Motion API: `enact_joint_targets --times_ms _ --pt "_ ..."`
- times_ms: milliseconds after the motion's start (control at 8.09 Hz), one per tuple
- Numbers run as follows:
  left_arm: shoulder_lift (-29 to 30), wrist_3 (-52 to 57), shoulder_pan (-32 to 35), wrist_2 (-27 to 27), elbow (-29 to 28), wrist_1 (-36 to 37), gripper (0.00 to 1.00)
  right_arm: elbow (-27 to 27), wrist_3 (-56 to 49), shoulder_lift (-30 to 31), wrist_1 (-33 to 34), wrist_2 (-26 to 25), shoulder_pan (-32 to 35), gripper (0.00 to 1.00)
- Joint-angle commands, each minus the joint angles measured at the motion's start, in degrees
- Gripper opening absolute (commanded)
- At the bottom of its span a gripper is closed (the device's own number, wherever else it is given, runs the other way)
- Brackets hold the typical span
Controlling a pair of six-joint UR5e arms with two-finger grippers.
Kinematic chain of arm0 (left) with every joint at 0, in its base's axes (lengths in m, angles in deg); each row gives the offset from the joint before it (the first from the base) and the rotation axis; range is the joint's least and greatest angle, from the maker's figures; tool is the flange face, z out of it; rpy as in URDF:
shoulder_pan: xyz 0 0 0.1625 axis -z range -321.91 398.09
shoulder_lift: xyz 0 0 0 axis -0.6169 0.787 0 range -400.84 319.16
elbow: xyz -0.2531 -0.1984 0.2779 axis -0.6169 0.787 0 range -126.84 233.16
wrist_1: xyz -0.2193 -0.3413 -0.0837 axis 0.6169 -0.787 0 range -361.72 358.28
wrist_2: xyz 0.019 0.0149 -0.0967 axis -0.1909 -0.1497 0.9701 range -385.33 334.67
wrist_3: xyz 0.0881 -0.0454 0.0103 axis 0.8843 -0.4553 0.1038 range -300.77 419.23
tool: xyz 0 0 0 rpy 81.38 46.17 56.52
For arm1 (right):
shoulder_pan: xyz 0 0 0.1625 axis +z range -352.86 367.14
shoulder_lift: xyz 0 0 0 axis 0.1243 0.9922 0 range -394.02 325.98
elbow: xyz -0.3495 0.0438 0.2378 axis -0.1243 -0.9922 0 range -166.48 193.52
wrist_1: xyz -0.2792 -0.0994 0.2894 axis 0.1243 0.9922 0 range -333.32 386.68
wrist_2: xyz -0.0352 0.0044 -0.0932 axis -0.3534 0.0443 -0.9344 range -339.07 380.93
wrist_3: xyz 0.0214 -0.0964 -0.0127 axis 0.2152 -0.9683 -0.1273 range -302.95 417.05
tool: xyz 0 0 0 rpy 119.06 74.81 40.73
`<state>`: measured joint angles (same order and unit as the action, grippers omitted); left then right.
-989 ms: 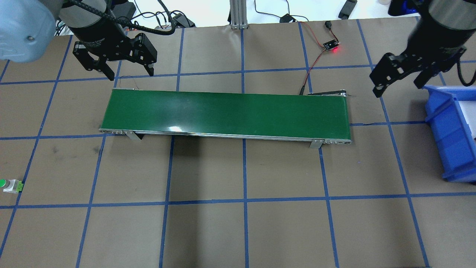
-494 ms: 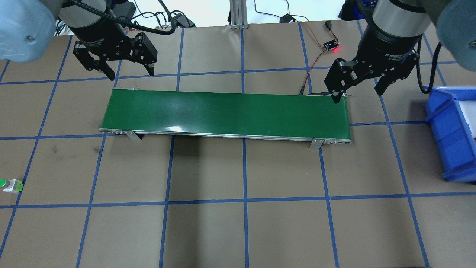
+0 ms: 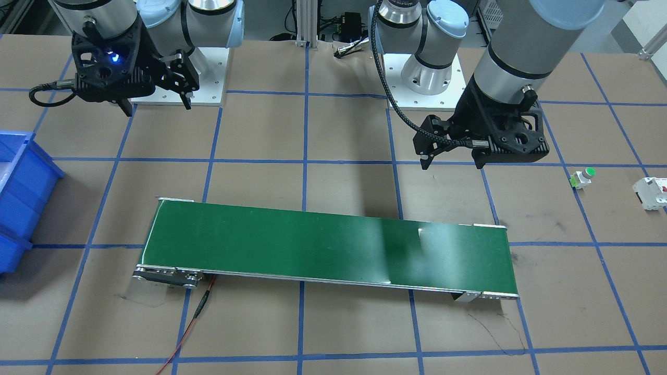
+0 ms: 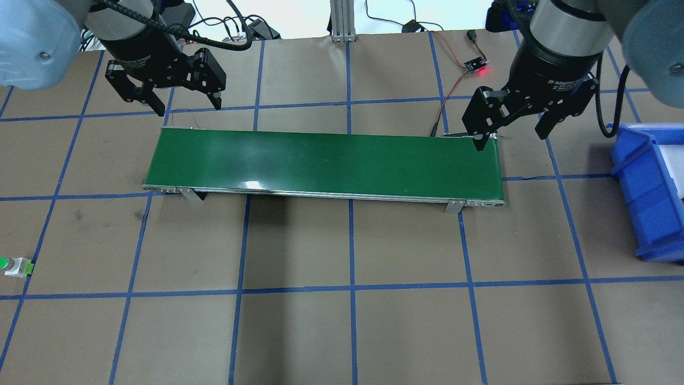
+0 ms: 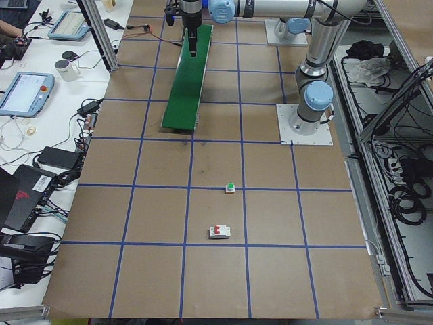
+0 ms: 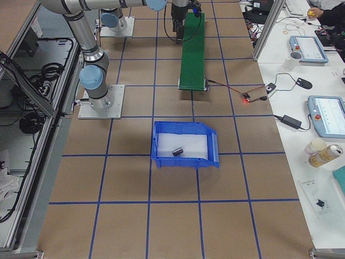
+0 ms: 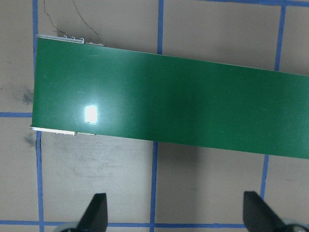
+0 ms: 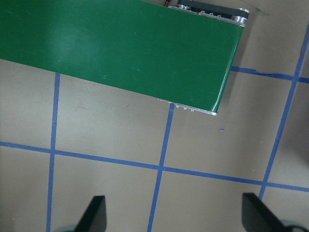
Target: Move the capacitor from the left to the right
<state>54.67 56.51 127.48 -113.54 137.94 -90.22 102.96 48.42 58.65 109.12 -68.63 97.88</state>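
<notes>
**Capacitor in the right-hand bin; both grippers released and empty**

1. Task item. The capacitor (image 6: 178,152), a small dark block, lies inside the blue bin (image 6: 186,161) on the bin's white floor. It sits toward the bin's open front and touches neither side wall. It shows only in the right side view. The bin stands at the right end of the bench (image 4: 406,331), well apart from the green conveyor belt (image 4: 326,163).

2. Left gripper (image 4: 188,107). The jaws are spread wide with nothing between them. It hangs above the bench by the conveyor's left end. Its wrist camera looks down on that end of the belt, and both fingertips (image 7: 96,212) show at the bottom edge of that view.

3. Right gripper (image 4: 511,139). It is likewise released and empty, jaws wide apart. It hangs by the conveyor's right end, beside the belt's long side. In the overhead view one fingertip overlaps the belt's far right corner. It is well above the belt.

4. Other items:
   - A small white part with a green cap (image 3: 582,176) lies on the left of the bench.
   - A white breaker with red marks (image 3: 651,192) lies beside it, further left; the two do not touch.
   - A sensor module with a lit red lamp (image 4: 475,67) lies beyond the belt's right end, wired to it by a red lead.
</notes>
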Motion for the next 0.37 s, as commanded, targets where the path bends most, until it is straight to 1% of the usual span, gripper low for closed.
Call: enact_joint_targets --times_ms 0,247 --pt "-0.06 0.09 -0.17 -0.03 -0.06 -0.01 1.00 0.30 -0.15 -0.04 0.27 -0.44 -0.12 1.00" --pt "0.03 -0.17 -0.44 0.15 0.03 -0.01 1.00 0.30 -0.42 -0.04 0.36 -0.53 -0.13 1.00"
